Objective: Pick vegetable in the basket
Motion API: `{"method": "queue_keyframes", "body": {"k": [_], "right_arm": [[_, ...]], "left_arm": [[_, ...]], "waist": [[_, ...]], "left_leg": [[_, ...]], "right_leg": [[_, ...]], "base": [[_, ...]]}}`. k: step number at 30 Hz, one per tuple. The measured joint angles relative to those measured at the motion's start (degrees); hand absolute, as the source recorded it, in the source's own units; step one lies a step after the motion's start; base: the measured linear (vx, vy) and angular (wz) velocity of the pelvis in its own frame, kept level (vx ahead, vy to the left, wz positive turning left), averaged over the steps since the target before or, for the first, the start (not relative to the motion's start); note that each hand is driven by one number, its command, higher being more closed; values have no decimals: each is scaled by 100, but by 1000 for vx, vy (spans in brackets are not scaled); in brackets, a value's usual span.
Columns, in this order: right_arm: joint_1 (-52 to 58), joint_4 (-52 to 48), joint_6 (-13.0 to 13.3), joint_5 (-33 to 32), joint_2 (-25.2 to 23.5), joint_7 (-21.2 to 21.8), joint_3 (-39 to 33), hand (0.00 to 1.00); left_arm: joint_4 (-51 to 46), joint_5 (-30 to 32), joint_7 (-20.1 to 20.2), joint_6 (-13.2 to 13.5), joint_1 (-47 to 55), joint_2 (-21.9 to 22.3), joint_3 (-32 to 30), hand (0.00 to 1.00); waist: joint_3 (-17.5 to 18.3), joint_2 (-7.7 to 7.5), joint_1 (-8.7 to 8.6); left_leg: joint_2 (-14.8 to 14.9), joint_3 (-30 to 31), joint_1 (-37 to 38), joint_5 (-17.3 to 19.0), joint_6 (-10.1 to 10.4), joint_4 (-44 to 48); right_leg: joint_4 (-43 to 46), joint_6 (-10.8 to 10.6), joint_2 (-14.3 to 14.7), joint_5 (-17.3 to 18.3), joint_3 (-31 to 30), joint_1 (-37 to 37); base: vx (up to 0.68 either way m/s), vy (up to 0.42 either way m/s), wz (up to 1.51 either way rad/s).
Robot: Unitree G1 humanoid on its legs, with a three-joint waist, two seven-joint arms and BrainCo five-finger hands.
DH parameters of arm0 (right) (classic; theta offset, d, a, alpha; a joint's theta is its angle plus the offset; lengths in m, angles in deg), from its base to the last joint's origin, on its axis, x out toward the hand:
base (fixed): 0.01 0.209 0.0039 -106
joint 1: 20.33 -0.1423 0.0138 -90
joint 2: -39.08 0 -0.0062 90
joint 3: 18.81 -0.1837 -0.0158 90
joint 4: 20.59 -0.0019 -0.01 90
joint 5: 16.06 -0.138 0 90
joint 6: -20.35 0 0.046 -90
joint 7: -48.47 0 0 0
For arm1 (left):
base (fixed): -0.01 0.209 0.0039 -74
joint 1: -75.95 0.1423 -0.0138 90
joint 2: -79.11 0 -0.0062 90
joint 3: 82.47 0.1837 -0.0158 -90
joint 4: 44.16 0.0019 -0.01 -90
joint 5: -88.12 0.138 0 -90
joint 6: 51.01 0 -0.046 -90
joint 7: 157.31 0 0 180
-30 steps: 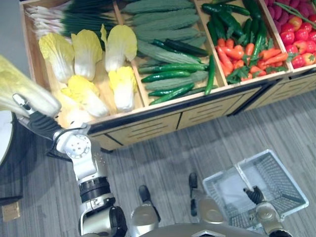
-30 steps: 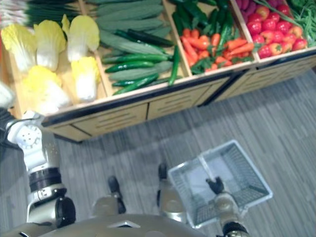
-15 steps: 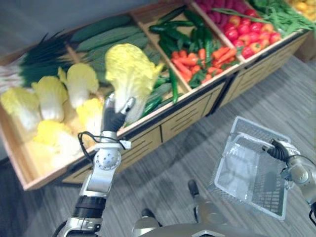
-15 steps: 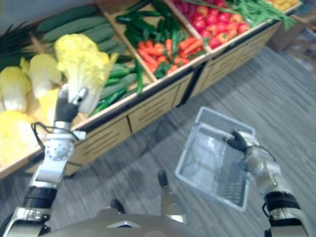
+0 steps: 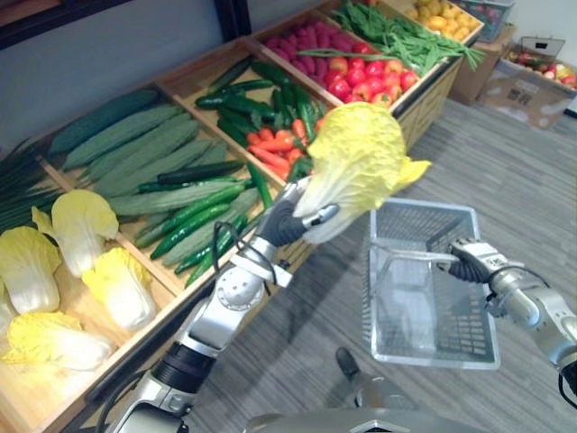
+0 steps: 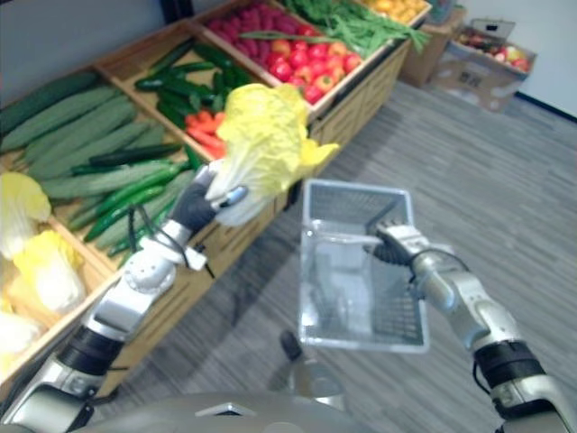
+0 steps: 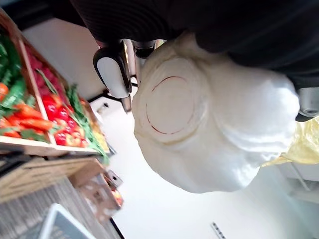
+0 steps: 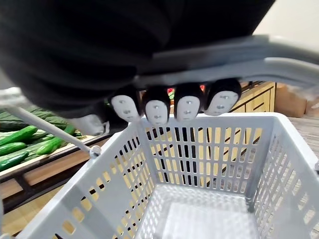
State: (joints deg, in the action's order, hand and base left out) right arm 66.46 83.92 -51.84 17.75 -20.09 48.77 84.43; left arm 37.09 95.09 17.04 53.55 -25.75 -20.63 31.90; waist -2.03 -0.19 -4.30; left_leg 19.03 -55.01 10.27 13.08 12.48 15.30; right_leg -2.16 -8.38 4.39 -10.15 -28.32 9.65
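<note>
My left hand (image 5: 287, 219) is shut on a yellow napa cabbage (image 5: 356, 162), held up in the air with its leafy end pointing toward the basket. Its white cut base (image 7: 199, 124) shows in the left wrist view against the fingers (image 7: 113, 72). The grey plastic basket (image 5: 433, 298) hangs to the right of the cabbage, with nothing in it (image 8: 199, 219). My right hand (image 5: 471, 260) is shut on the basket's handle (image 8: 259, 62). The cabbage's tip sits just above the basket's left rim.
A long wooden produce stand (image 5: 361, 117) runs behind, with napa cabbages (image 5: 81, 271), cucumbers (image 5: 180, 198), carrots and peppers (image 5: 279, 135), red tomatoes (image 5: 361, 77) and green beans (image 5: 406, 36). Cardboard boxes (image 5: 532, 72) stand on the grey floor at far right.
My left hand has carried the cabbage to the right, away from the stand to beside the basket. The view has turned right. The basket has come up nearer the cabbage.
</note>
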Motion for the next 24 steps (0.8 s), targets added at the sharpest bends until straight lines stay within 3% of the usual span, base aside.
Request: {"method": "queue_keyframes", "body": {"k": [8,14,24], "right_arm": [[-135,27,-156,-2,242,-1,1,100],[-397,434,-261,-13,257,-2,-156,100],[-641,681,-574,-291,217,34,-748,100]], "left_arm": [[-655,-664,540,291,-375,-464,1135,100],[-1007,-1364,882,367,-457,-832,1578,100],[-1261,-1581,1255,371,-454,-986,2188,100]], "waist": [[53,126,-25],[77,196,-5],[45,302,-7]], "left_leg": [[290,-112,-136,310,5,618],[463,-79,-315,399,7,895],[527,53,-441,479,-4,1060]], "right_leg": [[63,2,90,2,-65,98],[133,3,135,1,-11,219],[141,3,80,1,109,232]], "base": [[-36,4,-9],[-2,-1,2],[-13,13,7]]}}
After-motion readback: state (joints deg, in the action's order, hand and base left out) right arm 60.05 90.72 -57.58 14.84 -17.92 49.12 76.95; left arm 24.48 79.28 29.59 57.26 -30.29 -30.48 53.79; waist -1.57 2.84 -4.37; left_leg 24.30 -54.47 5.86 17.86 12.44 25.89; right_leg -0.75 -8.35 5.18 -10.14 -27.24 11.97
